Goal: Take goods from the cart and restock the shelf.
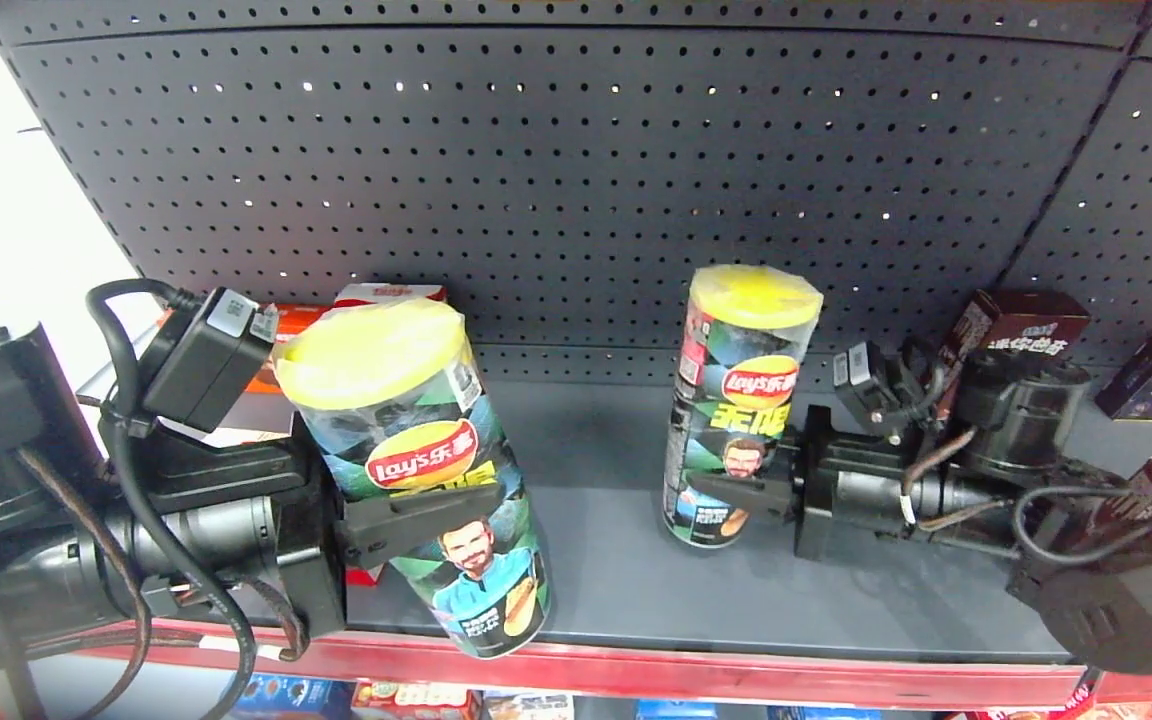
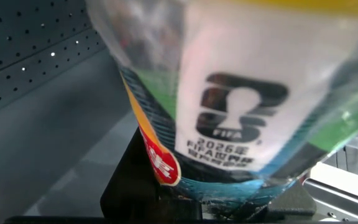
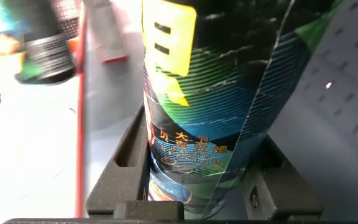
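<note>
Nearest, at the front edge of the shelf (image 1: 626, 585), the left tool (image 1: 414, 522) is clenched around the middle of a tilted can (image 1: 406, 440) of crisps. The can's long axis leans: the yellow lid tips up and toward the robot's left, and the base hangs over the red front lip (image 1: 736, 682). It does not look set down. In the left wrist view the can's wall sits right against the camera, with grey shelf board beside it.

This tilt is what the next move turns on. The base lies at the front and the bare board lies behind it, so I judge the left arm must bring the can upright and carry it inward before letting go. If it is released here it would likely tip off the lip.

Farther in and toward the robot's right, the right tool (image 1: 736, 492) grips an upright can (image 1: 742, 400) low on its body, from the can's right side. Its base is at the board or just above it, and I cannot tell which. The two cans are well apart.

At the back, small red and orange boxes (image 1: 388, 293) sit behind the tilted can, and brown boxes (image 1: 1021, 322) stand on the right. A dark pegboard wall (image 1: 556, 180) closes the shelf.
</note>
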